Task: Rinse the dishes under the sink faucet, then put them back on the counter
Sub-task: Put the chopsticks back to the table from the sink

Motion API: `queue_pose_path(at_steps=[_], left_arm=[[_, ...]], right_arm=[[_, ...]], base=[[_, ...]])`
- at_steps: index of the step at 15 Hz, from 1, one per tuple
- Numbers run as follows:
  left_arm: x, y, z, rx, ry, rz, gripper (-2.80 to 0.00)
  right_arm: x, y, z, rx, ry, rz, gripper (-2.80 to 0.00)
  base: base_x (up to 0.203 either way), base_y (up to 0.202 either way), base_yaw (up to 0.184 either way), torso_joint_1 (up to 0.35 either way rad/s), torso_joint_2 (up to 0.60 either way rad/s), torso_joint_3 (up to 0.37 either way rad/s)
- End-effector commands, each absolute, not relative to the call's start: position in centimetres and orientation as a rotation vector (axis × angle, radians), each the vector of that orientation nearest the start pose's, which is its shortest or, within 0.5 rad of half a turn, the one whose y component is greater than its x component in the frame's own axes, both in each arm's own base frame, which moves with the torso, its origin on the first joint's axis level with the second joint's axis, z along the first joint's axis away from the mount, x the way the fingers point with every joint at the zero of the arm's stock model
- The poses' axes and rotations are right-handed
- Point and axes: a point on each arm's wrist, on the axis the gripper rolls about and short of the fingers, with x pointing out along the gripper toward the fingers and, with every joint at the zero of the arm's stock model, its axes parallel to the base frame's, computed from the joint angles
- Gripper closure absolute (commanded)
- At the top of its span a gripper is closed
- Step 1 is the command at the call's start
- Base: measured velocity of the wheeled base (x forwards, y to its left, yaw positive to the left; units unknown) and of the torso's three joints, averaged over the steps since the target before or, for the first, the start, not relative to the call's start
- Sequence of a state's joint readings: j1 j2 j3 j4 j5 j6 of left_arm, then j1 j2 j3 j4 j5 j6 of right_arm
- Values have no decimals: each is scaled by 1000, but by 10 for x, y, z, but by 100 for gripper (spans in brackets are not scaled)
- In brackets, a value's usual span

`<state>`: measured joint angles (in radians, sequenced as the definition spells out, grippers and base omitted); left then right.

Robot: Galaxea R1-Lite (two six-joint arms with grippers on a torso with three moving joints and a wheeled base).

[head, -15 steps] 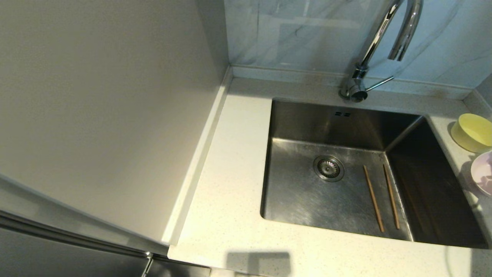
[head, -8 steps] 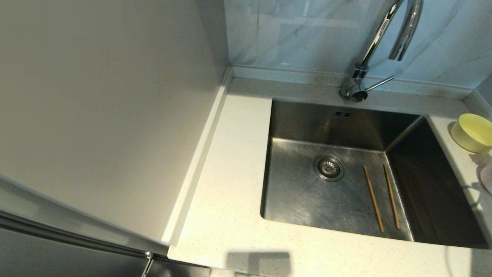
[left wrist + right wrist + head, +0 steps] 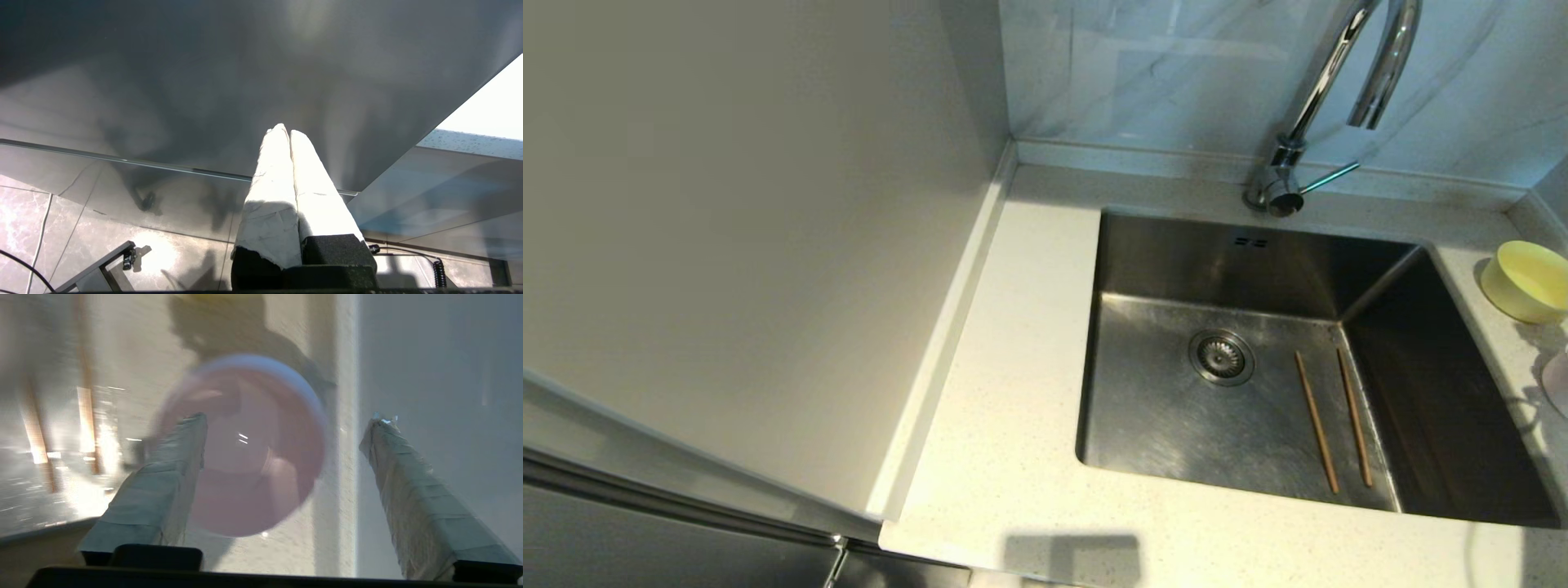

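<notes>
Head view: the two chopsticks (image 3: 1333, 420) lie side by side on the right part of the sink (image 3: 1176, 425) floor, right of the drain. The yellow-green bowl (image 3: 1527, 282) stands on the counter (image 3: 1013, 392) at the far right; the pink bowl (image 3: 1558, 382) peeks in nearer.

Left wrist view: the left gripper (image 3: 289, 132) hangs parked beside the cabinet, fingers pressed together, empty.

Right wrist view: the right gripper (image 3: 286, 420) has its fingers spread wide above the pink bowl (image 3: 245, 449), gripping nothing. The bowl looks light, smooth and likely slippery; its rim seems best to pinch.
</notes>
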<state>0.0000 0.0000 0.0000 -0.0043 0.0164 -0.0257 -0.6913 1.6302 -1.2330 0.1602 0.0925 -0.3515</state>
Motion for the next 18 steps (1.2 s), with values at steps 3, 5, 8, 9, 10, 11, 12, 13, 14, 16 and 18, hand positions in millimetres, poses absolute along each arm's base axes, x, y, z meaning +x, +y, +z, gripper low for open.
queue_pose_path(at_steps=[3, 5, 8, 9, 10, 11, 12, 13, 14, 16, 18], left_arm=[[-23, 0, 76, -26, -8, 17, 0], [-23, 0, 76, -26, -8, 17, 0], [-23, 0, 76, -26, -8, 17, 0], [-23, 0, 76, -26, -8, 17, 0], [-23, 0, 76, -26, -8, 17, 0], [-23, 0, 76, -26, -8, 17, 0], [-23, 0, 76, -26, -8, 17, 0], [-23, 0, 76, -26, -8, 17, 0], [-23, 0, 76, -26, -8, 17, 0], [-23, 0, 76, -26, -8, 17, 0], [-23, 0, 76, -26, -8, 17, 0]], right_arm=[[232, -143, 268, -194, 504, -236, -280], [247, -119, 270, -239, 466, -128, -280], [270, -91, 257, -346, 384, -10, -280], [270, -86, 246, -380, 393, 10, -280], [266, -83, 234, -396, 418, 20, -280], [260, -80, 221, -401, 450, 23, -280], [252, -77, 207, -403, 497, 18, -280], [247, -75, 196, -406, 534, 9, -280], [248, -74, 190, -410, 553, 7, -280], [266, -76, 172, -397, 609, 37, -280], [290, -80, 154, -383, 649, 66, -280]], base=[[0, 0, 0, 0, 0, 0], [0, 0, 0, 0, 0, 0], [0, 0, 0, 0, 0, 0], [0, 0, 0, 0, 0, 0], [0, 0, 0, 0, 0, 0], [0, 0, 0, 0, 0, 0], [0, 0, 0, 0, 0, 0], [0, 0, 0, 0, 0, 0], [0, 0, 0, 0, 0, 0], [0, 0, 0, 0, 0, 0], [0, 0, 0, 0, 0, 0]])
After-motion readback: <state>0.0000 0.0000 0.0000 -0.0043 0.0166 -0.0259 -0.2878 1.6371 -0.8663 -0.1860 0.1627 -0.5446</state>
